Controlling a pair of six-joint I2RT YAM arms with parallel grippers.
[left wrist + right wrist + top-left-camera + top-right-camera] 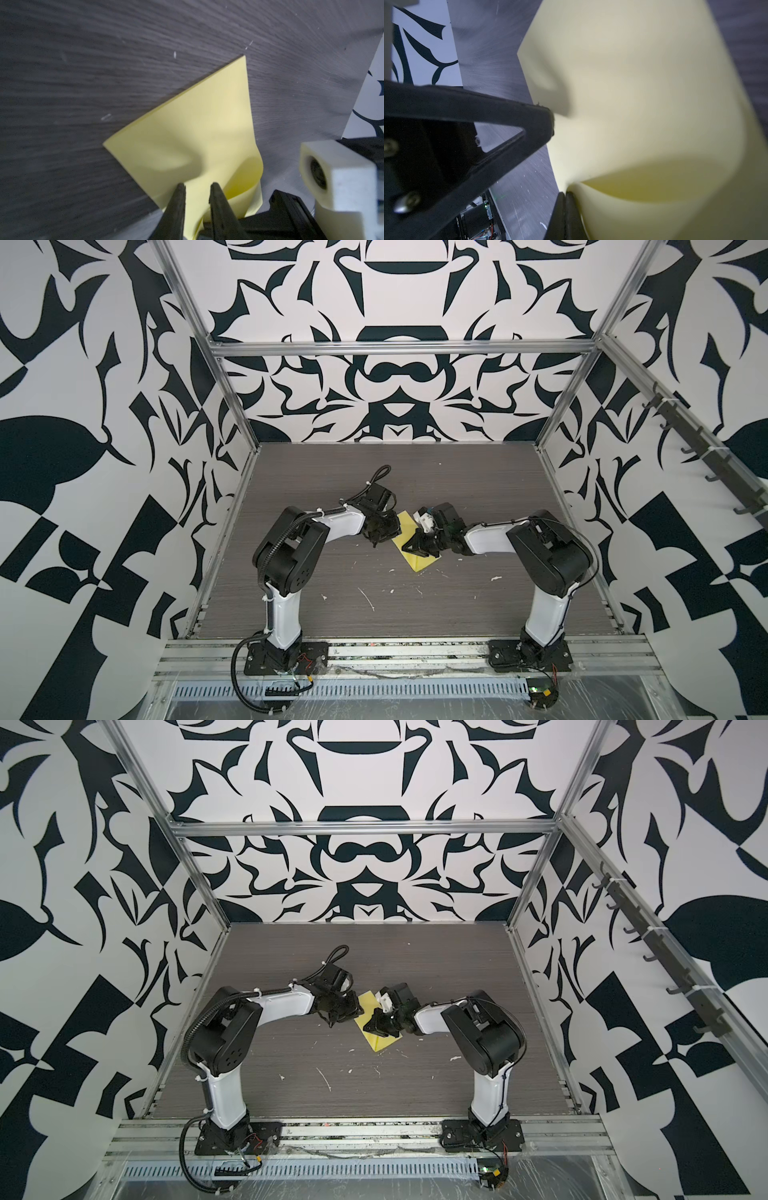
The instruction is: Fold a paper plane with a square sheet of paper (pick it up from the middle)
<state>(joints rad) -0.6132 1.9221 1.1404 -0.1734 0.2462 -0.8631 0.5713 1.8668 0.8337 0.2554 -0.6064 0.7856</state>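
**Entry 1: the square sheet of paper** [417, 563] [378, 1044]. One piece, plain yellow. In both top views I see it on the grey table [332, 489], directly between the two grippers. Its middle is hidden under the right one. One part shows beyond that gripper on the far side and one corner shows on the near side.

**Entry 2: left gripper** [197, 188]. The fingers stand a little apart, with yellow showing in the gap. Both fingertips [180, 188] sit on the paper's surface. I cannot tell whether they pinch any of it. From here the sheet spreads away ahead of the tips and lies flat on the wood out to a sharp corner. A soft dent sits just in front of the tips. Beside them, toward the right gripper, the sheet's edge curls up off the table.

**Entry 3: right gripper** [565, 196]. The fingers are pressed together, clamped on a raised fold of the sheet. The paper balloons out from the tips in a loose curve and fills most of the right wrist view. A finger of the left gripper touches the same sheet just beside this grip.

**Entry 4: white flecks** [368, 598]. These are scattered on the table nearer the arm bases, apart from the paper.
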